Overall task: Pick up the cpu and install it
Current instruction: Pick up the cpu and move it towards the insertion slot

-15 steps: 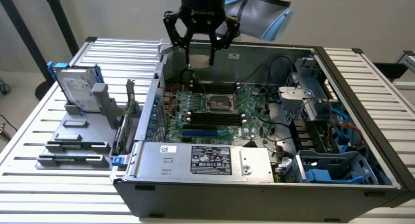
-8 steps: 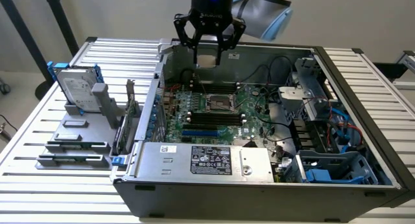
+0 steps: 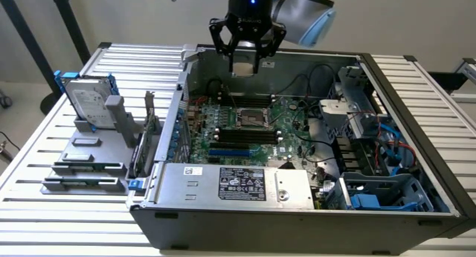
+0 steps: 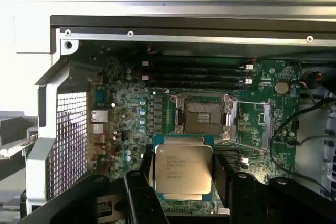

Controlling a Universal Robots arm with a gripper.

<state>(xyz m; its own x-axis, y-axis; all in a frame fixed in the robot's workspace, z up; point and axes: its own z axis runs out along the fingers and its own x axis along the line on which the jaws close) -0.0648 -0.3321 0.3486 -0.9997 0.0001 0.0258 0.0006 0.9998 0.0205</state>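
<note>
One arm hangs over an open computer case that lies on its side on a slatted table. Its gripper pinches the cpu between two black fingers. In the wrist view the cpu shows its silver top with printed lettering and a thin green rim, and a finger presses against each of two opposite edges. The chip is held flat and up in the air, clear of the green circuit board below it. In the exterior view it sits over the far part of the case, just beyond the socket. How high it hangs above the board is hard to judge from that angle, though it looks well clear. In the wrist view the socket stands open, with a dark square bed inside a metal frame, and the chip appears just beside it rather than over it. Black memory slots run in a row on the socket's other side. A silver power supply with a label fills the near end of the case. On the exterior view's left, outside the case, a hard drive in a blue bracket stands upright in a grey holder.
</note>
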